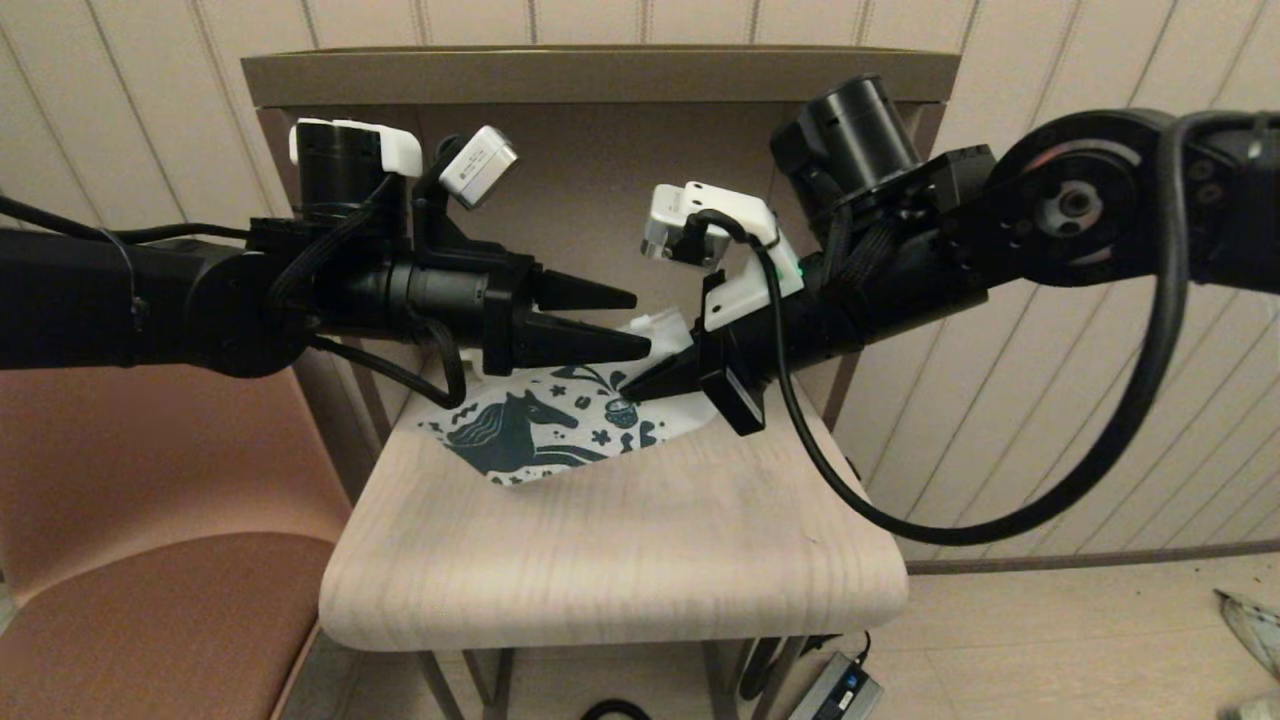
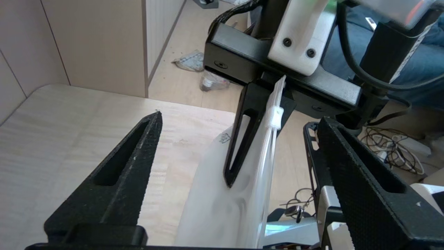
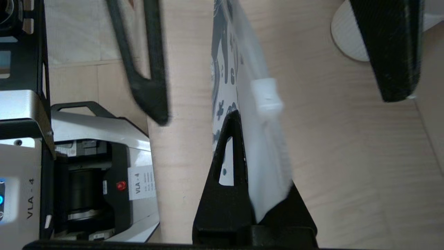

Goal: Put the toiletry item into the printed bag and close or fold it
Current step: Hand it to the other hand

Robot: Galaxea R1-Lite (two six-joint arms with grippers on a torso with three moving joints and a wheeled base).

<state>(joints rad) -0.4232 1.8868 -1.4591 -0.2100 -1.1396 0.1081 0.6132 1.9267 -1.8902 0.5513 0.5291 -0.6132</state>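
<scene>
The printed bag (image 1: 530, 430), white with a dark teal horse, lies on the wooden table top (image 1: 620, 560) with its right end lifted. My right gripper (image 1: 628, 388) is shut on that lifted end, and in the right wrist view the right gripper (image 3: 240, 118) pinches the bag (image 3: 267, 163) just below the white zip slider (image 3: 265, 95). My left gripper (image 1: 642, 323) hovers open just above and left of it. In the left wrist view the bag (image 2: 215, 201) and its zip slider (image 2: 277, 116) stand between the wide-apart fingers of the left gripper (image 2: 239, 116), untouched. The toiletry item is hidden.
A white ribbed round thing (image 3: 347, 41) stands on the table beyond the bag, near the back panel (image 1: 600, 170). A brown seat (image 1: 150, 560) is at the left. A power adapter (image 1: 835, 690) lies on the floor under the table.
</scene>
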